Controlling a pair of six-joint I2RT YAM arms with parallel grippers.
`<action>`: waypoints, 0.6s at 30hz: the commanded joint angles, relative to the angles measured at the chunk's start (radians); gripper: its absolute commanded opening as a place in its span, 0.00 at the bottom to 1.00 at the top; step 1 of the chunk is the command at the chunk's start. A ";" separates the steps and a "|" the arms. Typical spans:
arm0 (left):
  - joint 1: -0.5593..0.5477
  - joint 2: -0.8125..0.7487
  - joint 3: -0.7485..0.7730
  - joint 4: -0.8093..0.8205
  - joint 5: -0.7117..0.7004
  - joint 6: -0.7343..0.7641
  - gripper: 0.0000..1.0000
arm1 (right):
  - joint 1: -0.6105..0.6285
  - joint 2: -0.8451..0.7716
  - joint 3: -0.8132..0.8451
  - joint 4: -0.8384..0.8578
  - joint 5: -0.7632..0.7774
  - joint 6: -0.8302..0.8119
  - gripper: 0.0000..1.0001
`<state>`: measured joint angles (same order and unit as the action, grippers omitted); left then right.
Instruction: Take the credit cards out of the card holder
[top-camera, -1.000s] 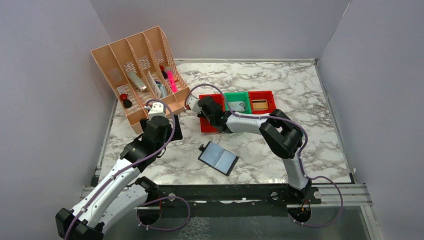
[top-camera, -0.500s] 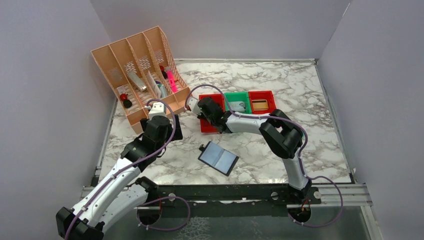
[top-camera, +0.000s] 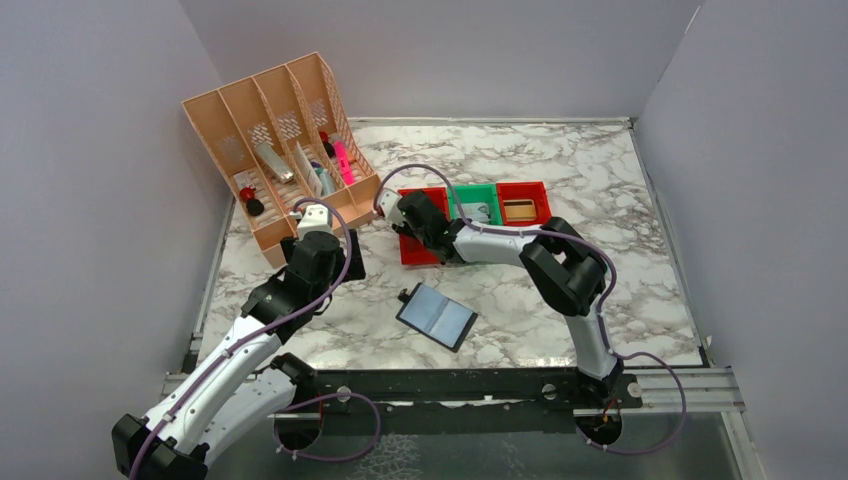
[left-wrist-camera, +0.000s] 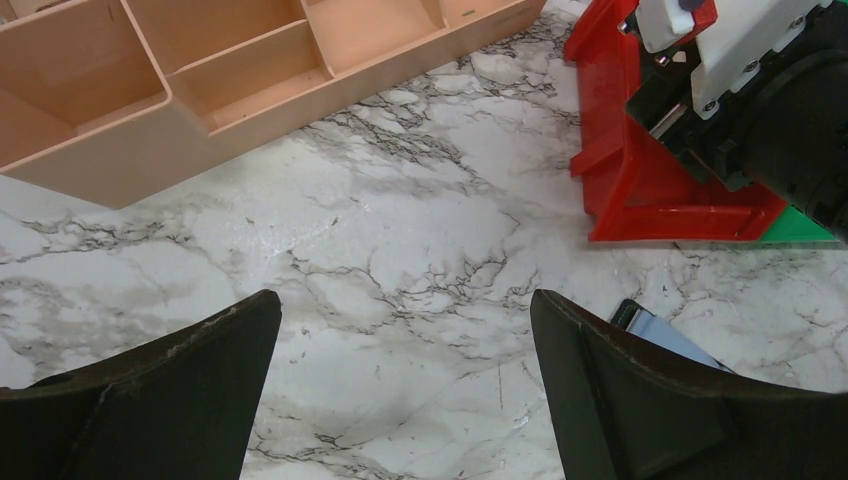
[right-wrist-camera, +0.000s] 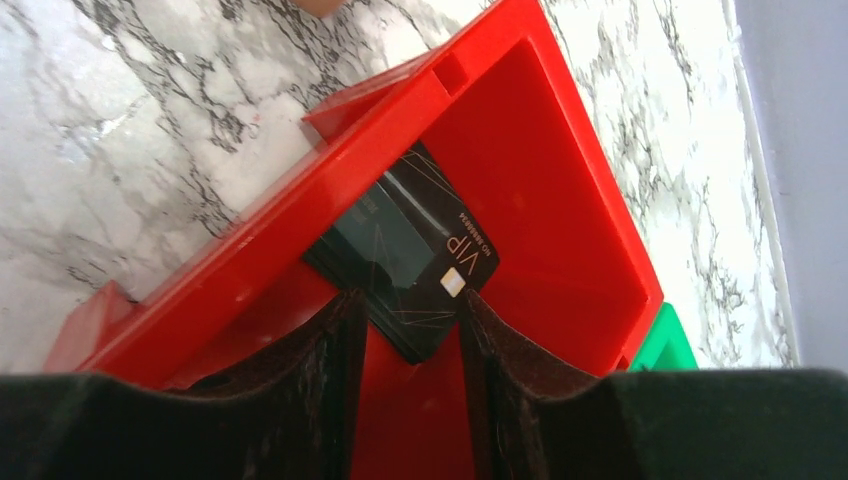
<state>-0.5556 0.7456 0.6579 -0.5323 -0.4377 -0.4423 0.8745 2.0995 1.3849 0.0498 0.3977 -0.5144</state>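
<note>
1. The card holder (top-camera: 436, 315) lies open and flat on the marble tabletop (top-camera: 560, 160), low in the centre of the overhead view. Its two grey-blue panels face up and its small tab points to the upper left. No claw touches it.
2. The right arm reaches from the lower right of the overhead view up towards the centre. It ends over the leftmost red bin (top-camera: 410, 256), which heads a row with a green bin (top-camera: 474, 191) and a second red bin (top-camera: 523, 188).
3. In the right wrist view a dark credit card (right-wrist-camera: 410, 250), printed "VIP" beside a small chip, sits inside that red bin, near the bin's left wall.
4. The right claw (right-wrist-camera: 405, 320) is narrow. The near end of the card runs down between its two fingers, but I cannot tell whether they pinch it or merely flank it.
5. The left claw (left-wrist-camera: 405, 300) is wide apart and holds nothing. It sits above bare marble, left of the red bin and below the peach desk organizer (top-camera: 270, 150) that fills the upper left of the overhead view.
6. In the left wrist view a corner of the card holder shows at the lower right, just beside the right-hand finger. The red bin stands at the upper right.
</note>
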 joint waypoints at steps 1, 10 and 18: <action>0.005 -0.001 0.001 0.017 -0.018 0.011 0.99 | -0.010 0.012 0.018 -0.023 -0.018 0.029 0.44; 0.005 0.002 0.002 0.017 -0.019 0.010 0.99 | -0.012 -0.130 -0.012 -0.013 -0.079 0.168 0.46; 0.006 0.010 0.009 0.019 0.029 0.026 0.99 | -0.012 -0.512 -0.288 0.001 -0.261 0.582 0.56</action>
<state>-0.5556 0.7525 0.6579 -0.5323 -0.4366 -0.4412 0.8639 1.7645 1.2266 0.0307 0.2687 -0.2131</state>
